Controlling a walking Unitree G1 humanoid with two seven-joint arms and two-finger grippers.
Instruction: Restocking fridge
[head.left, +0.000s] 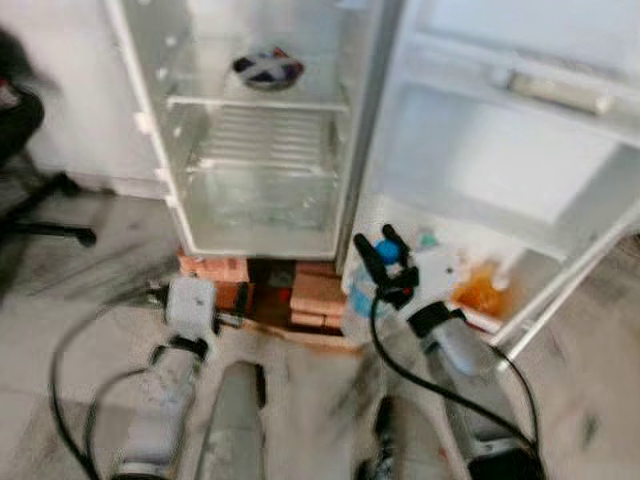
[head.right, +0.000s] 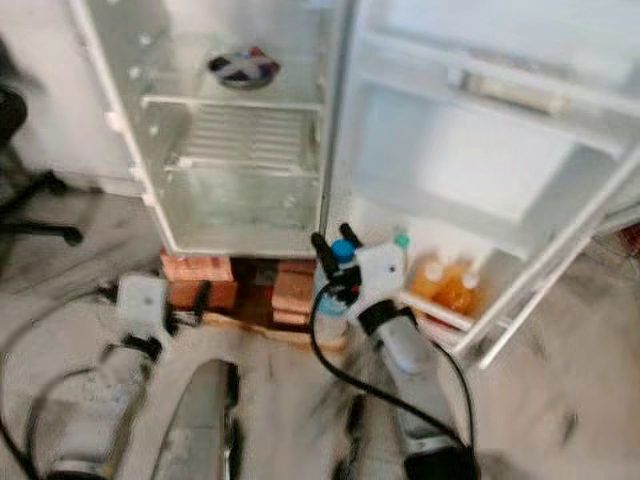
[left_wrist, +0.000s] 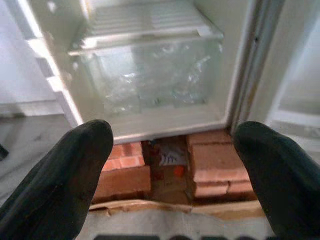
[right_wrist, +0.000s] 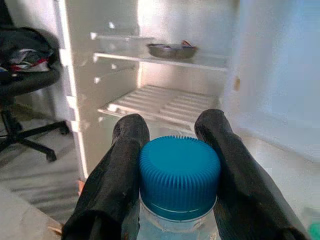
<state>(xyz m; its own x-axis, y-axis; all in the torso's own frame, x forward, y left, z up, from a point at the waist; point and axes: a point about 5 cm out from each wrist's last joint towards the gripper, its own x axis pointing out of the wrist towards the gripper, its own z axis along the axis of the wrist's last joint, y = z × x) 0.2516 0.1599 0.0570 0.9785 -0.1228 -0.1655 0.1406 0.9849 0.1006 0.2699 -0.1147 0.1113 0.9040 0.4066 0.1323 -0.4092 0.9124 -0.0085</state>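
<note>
Right gripper (head.left: 381, 246) holds a bottle (right_wrist: 176, 200) in front of the open fridge (head.left: 262, 130).
Its fingers (right_wrist: 122, 165) are clenched on the bottle's neck just below the blue cap (right_wrist: 179, 171), low beside the door shelf where orange bottles (head.right: 448, 285) stand. The left gripper (left_wrist: 172, 175) hangs with fingers spread wide and nothing between them, facing the bricks (left_wrist: 215, 165) under the fridge. A dish (head.left: 267, 68) sits on an upper shelf.

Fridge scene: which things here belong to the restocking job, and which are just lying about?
Job:
open white fridge
clear blue-capped bottle in right pincer
orange juice bottles in door shelf

Lying about:
red bricks under fridge
black office chair
dark dish on upper shelf
</note>
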